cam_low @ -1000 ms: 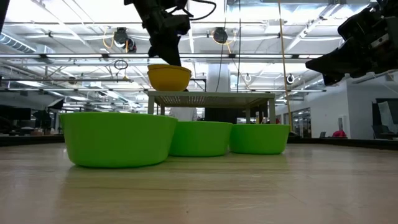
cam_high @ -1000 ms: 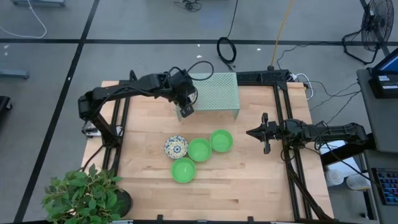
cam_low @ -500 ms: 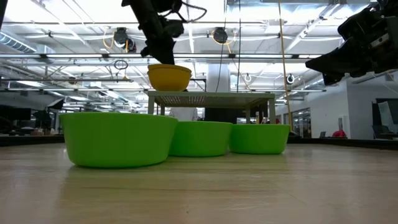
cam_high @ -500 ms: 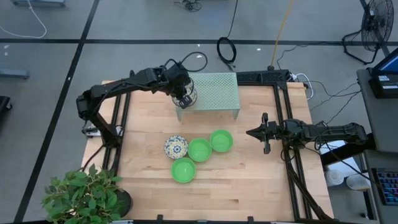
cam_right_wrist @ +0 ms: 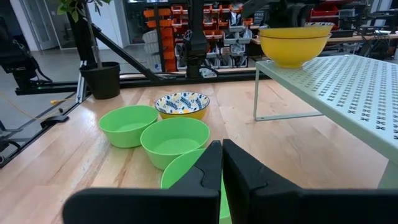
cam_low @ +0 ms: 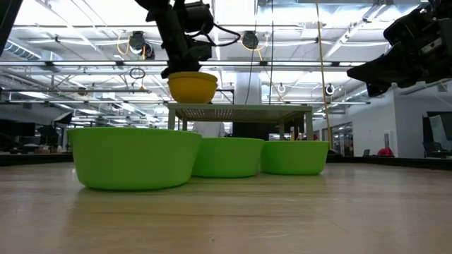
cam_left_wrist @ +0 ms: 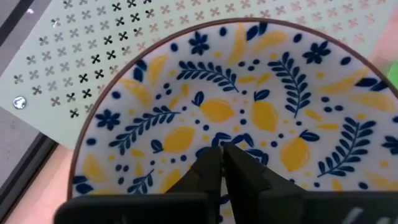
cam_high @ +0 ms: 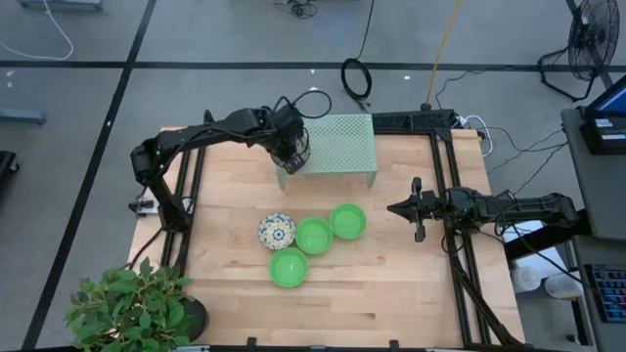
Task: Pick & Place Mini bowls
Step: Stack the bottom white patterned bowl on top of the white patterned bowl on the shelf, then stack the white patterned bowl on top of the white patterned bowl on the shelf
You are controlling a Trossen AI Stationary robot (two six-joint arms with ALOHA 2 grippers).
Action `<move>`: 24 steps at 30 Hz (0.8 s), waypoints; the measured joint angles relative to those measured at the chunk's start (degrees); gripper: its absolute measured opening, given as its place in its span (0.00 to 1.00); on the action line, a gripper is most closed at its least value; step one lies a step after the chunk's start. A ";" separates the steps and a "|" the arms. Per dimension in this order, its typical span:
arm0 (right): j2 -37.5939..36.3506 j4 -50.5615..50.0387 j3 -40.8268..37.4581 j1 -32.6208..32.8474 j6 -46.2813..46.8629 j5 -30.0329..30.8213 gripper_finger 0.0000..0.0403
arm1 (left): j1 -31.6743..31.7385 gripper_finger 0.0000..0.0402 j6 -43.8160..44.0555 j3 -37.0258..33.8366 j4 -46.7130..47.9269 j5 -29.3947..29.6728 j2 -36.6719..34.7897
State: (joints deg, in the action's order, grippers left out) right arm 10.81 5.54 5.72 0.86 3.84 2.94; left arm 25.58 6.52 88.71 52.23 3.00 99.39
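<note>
Over the pale green perforated metal rack [cam_high: 337, 145] at the counter's [cam_high: 391, 274] far side: left gripper [cam_left_wrist: 222, 163], fingers nearly clenched, grasping nothing visible, poised just above a floral-patterned, yellow-sided mini bowl stack [cam_low: 192, 86] resting on the rack's corner. Best done by lifting straight up, clear of the rim, without nudging the stack off the edge. Nearer the front, on the wood: one floral bowl [cam_high: 277, 231] beside three plain bright green plastic bowls [cam_high: 314, 236], touching. Far right: right gripper [cam_high: 416, 208], fingers clenched empty, waiting.
</note>
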 joint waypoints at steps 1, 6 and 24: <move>-0.02 0.00 0.00 0.00 0.00 0.00 0.00 | 0.00 0.08 0.00 0.00 0.02 -0.01 -0.06; -0.02 0.00 0.00 -0.01 -0.01 0.00 0.00 | 0.00 0.10 -0.10 0.00 0.38 -0.08 -1.54; -0.02 0.00 0.00 -0.01 0.00 0.00 0.00 | -6.33 0.10 2.18 0.00 4.36 -1.49 -11.55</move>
State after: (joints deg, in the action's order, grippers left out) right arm 10.79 5.54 5.72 0.85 3.84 2.94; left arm 19.26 8.70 88.71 56.60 1.51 87.85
